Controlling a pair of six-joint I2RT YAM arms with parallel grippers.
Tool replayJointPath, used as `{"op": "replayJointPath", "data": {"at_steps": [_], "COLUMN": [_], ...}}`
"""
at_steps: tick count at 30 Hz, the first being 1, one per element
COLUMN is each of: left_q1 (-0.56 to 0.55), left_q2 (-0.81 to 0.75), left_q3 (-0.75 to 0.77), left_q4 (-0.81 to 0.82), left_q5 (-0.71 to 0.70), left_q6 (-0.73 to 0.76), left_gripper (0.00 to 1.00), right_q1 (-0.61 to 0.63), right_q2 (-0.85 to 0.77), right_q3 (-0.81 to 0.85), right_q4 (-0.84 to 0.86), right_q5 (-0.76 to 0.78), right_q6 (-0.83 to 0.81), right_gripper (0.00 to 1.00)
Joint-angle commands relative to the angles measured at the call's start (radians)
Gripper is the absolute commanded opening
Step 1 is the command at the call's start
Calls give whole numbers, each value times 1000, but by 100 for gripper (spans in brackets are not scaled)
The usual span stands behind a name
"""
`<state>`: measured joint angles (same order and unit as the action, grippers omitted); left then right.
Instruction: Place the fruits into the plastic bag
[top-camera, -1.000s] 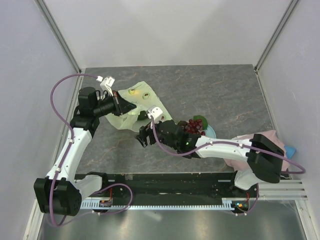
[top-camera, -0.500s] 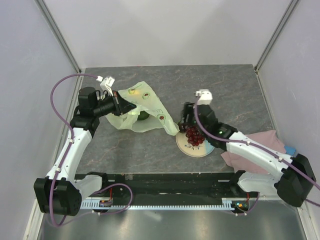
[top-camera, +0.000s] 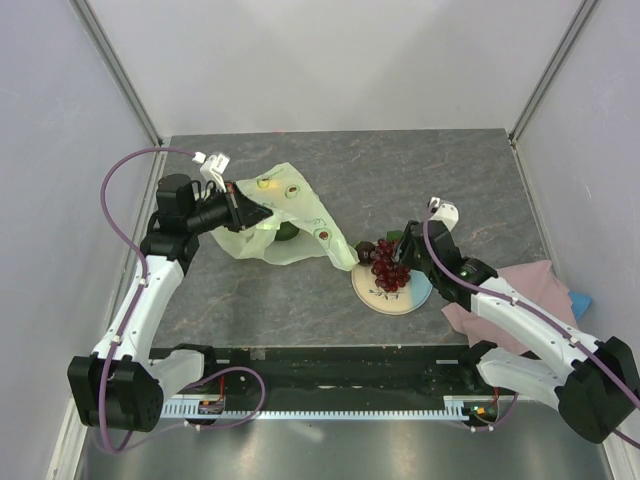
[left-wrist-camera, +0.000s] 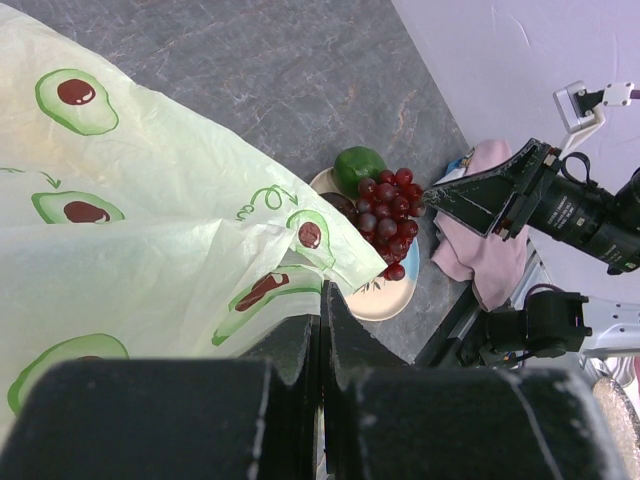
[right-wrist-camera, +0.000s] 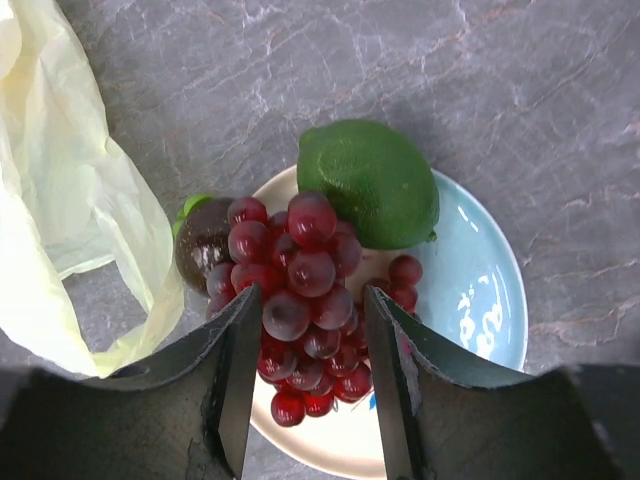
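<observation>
The pale green plastic bag (top-camera: 290, 215) with avocado prints lies at the back left, and my left gripper (top-camera: 245, 212) is shut on its edge and holds it up. The bag also shows in the left wrist view (left-wrist-camera: 150, 220). The dark red grape bunch (right-wrist-camera: 305, 290) lies on the cream-and-blue plate (right-wrist-camera: 480, 290) with a green fruit (right-wrist-camera: 368, 180) and a dark purple-brown round fruit (right-wrist-camera: 203, 240). My right gripper (right-wrist-camera: 312, 295) is open, its fingers on either side of the grapes. In the top view it (top-camera: 400, 250) is over the plate (top-camera: 385, 298).
A pink cloth (top-camera: 500, 290) lies right of the plate under my right arm, with a blue item (top-camera: 580, 298) beyond it. The bag's corner (right-wrist-camera: 70, 200) reaches the plate's left side. A dark green shape (top-camera: 285, 232) shows through the bag.
My right arm has swung from beside the bag's near corner back right over the plate, and its open fingers now straddle the grapes. The left arm and bag have not moved.
</observation>
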<state>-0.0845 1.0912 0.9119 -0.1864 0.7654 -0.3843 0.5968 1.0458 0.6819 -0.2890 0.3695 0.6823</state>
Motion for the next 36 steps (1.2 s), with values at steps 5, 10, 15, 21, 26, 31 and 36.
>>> {"op": "replayJointPath", "data": {"at_steps": [5,10,15,21,26,31,36], "left_q1": [5,5,5,5,5,5,5], "left_q2": [-7,-8,-10,-10,-8,-11,-11], "left_q3": [24,22,24,24,24,24,24], "left_q4": [16,16,16,16,16,15,15], "left_q5": [8,5,5,6,3,3,3], "left_q6": [-7,-7,-7,-7,-5,-5,-5], "left_gripper": [2,2,2,1,2,2,2], "right_q1": [-14,-14,-14,-14,-14,-12,-14], "right_q2": [-23,-24,-26,-13,-7,-15,-29], "right_q3": [-35,-44,-54,-70,-67,-68,-73], "right_q4": [20,48,62,83,91,91,88], "right_q5": [-53,-84,-98,-99,-101,-104,-106], "right_q6": [83,111,131,137,143,148,151], "right_gripper": [50,49,47,45,41,35,21]}}
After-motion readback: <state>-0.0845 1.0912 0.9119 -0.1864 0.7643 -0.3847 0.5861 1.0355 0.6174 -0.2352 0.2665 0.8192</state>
